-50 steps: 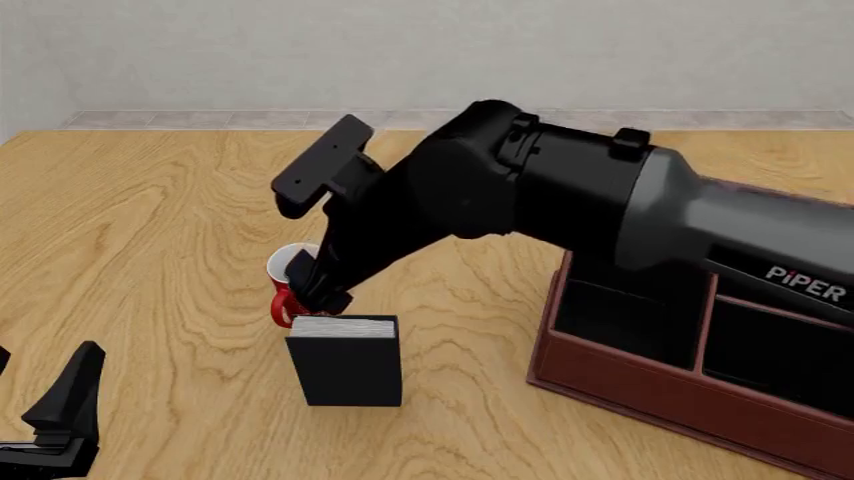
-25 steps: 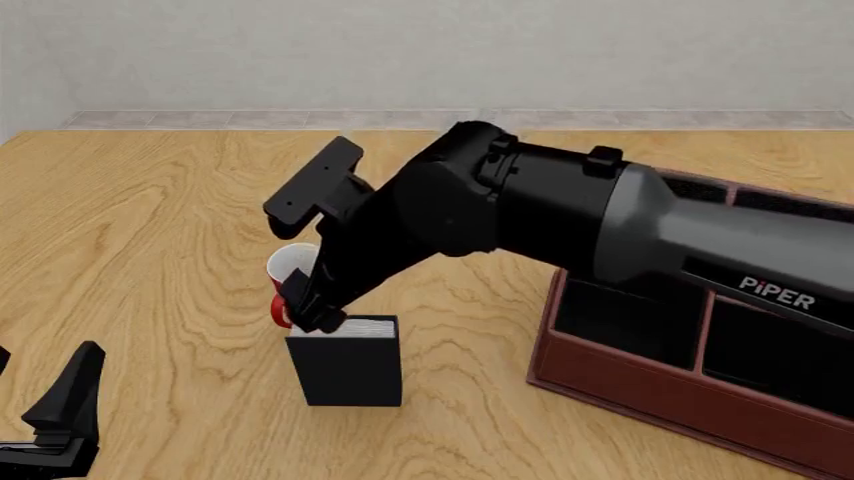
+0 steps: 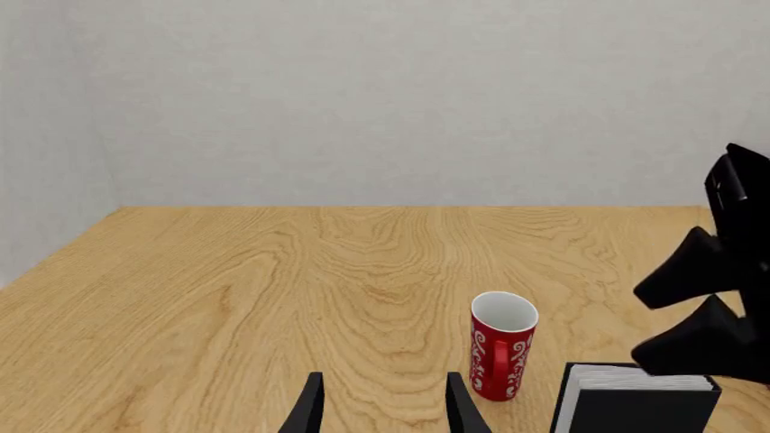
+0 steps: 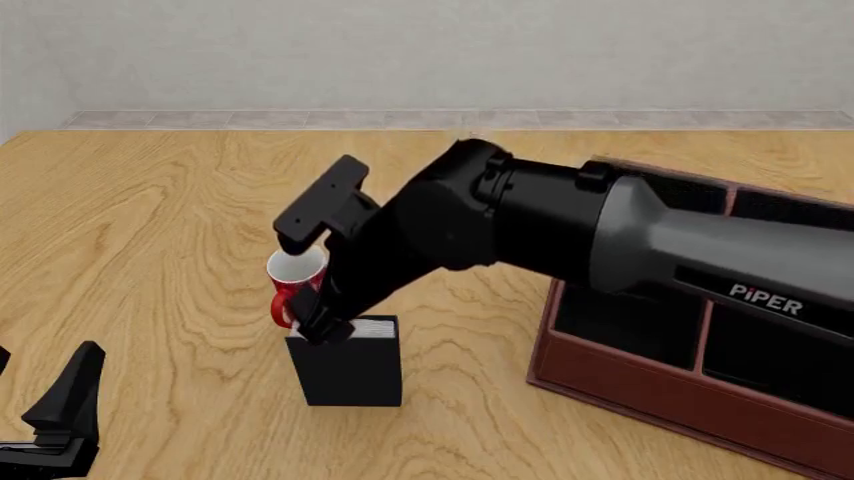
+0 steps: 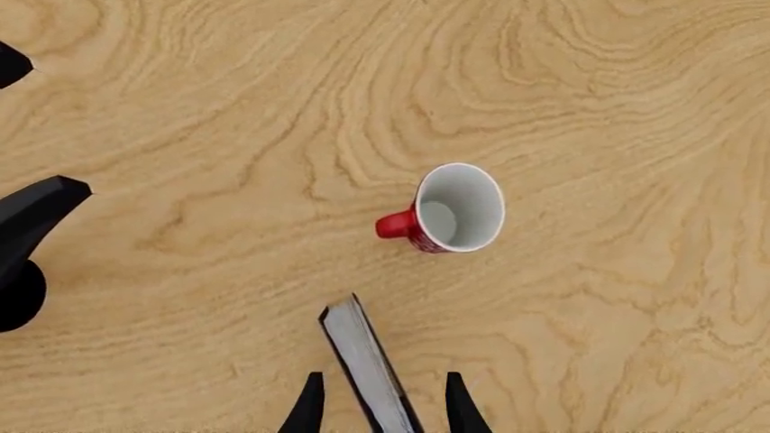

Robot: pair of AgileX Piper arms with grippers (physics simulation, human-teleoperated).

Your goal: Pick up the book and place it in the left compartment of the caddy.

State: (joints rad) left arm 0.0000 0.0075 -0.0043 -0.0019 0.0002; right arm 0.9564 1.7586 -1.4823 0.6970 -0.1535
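The black book (image 4: 350,372) stands upright on the wooden table, white page edge (image 5: 366,359) facing up. My right gripper (image 4: 324,325) comes down from above onto its top end. In the right wrist view it is open, one finger (image 5: 309,406) on each side of the book's top, neither pad visibly pressing it. The dark reddish-brown caddy (image 4: 641,385) sits at the right, its left compartment (image 4: 617,322) partly hidden behind the right arm. My left gripper (image 3: 382,413) rests open and empty at the near left corner (image 4: 54,420), well away from the book.
A red mug (image 4: 288,282) with a white inside stands upright just behind and left of the book, close to the right gripper's fingers; it also shows in both wrist views (image 5: 455,210) (image 3: 502,343). A pale wall runs along the table's far edge.
The right arm has lowered and its gripper has come down from beside the mug's rim onto the top of the book. Book, mug and left gripper have not moved.
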